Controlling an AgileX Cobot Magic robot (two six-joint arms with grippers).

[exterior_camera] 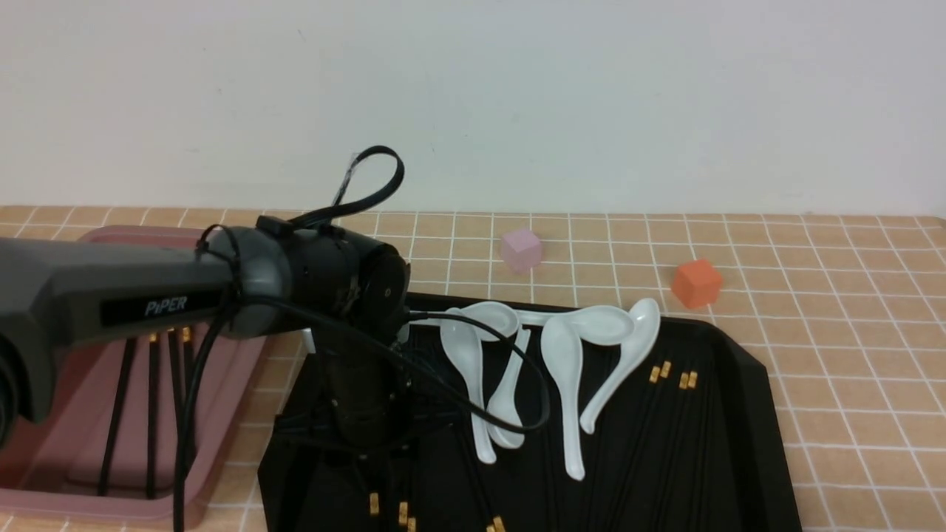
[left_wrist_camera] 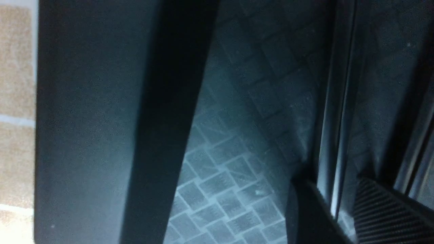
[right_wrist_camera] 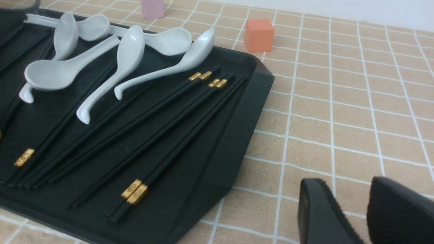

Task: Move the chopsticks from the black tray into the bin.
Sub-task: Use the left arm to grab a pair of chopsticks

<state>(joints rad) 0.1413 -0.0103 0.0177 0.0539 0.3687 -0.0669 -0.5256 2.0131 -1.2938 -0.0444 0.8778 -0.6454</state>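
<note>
the job is part done. four or so chopsticks already lean inside the bin, which sits at nine o'clock from the black tray. far more are left on the tray. one group lies along its three to four o'clock side with gold bands at either end. more bands show at six o'clock near the front edge, and others pass under the white spoons at twelve o'clock. i'd judge well under half moved.

the left gripper points straight down into the tray's eight o'clock corner, very close to the floor. its jaws stand apart, and two chopsticks run up between the two pads. that close view is dim and blurred, so the pads may or may not be touching the sticks. they look straddled rather than pinched, and nothing is lifted.

the right gripper hangs over bare tiled tabletop at about four o'clock from the tray, jaws a little apart and empty.
</note>
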